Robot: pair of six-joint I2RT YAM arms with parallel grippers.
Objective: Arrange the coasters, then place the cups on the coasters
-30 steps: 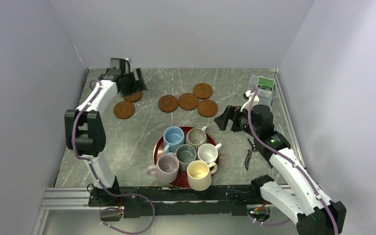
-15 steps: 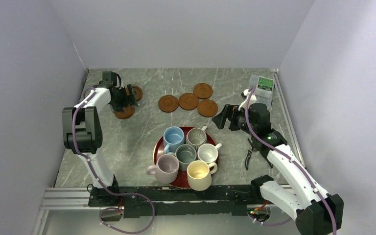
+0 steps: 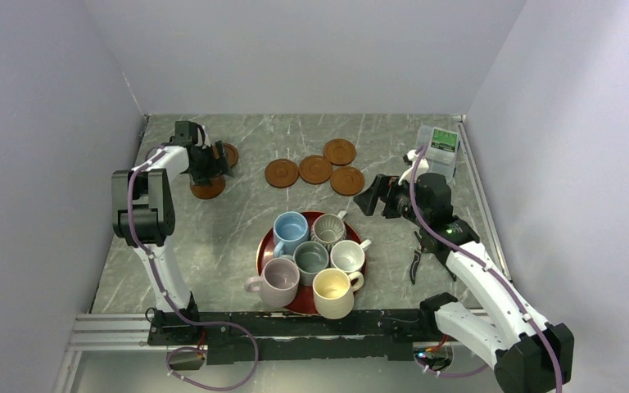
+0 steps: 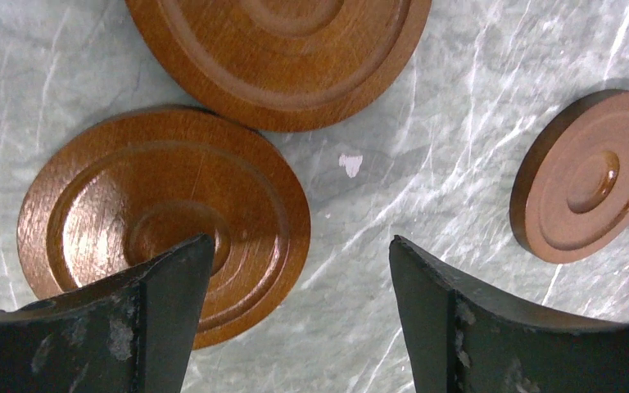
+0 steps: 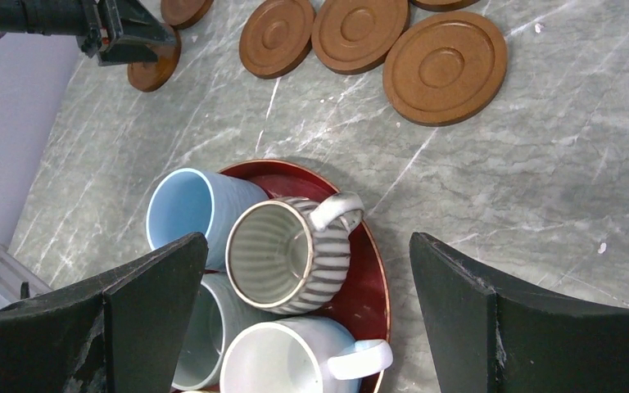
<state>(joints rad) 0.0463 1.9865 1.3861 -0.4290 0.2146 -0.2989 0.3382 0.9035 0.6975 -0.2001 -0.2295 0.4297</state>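
The left gripper (image 3: 210, 164) is down low at about ten o'clock on the grey marbled worktop (image 3: 213, 246). Its jaws are spread wide with nothing between them. Seen from its wrist, one finger (image 4: 131, 319) overlaps the nearer coaster (image 4: 164, 205) and the other hangs over bare stone; I cannot tell whether the finger touches the disc. A second coaster (image 4: 278, 49) lies just beyond it, rim to rim with it.

The other four coasters (image 3: 315, 169) are bunched between twelve and one o'clock, rim to rim or nearly so.

The right gripper (image 3: 374, 196) hovers at about two o'clock from the red tray (image 3: 262, 250), jaws spread as wide as they go and empty.

All six cups stand packed on that tray at six o'clock, well apart from the coasters:
- far row: the light blue mug (image 3: 291, 229) and the ribbed mug (image 3: 328, 230)
- middle row: the grey-green mug (image 3: 311, 258) and the white mug (image 3: 347, 255)
- nearest row: the lilac mug (image 3: 278, 278) and the cream-yellow mug (image 3: 333, 292)
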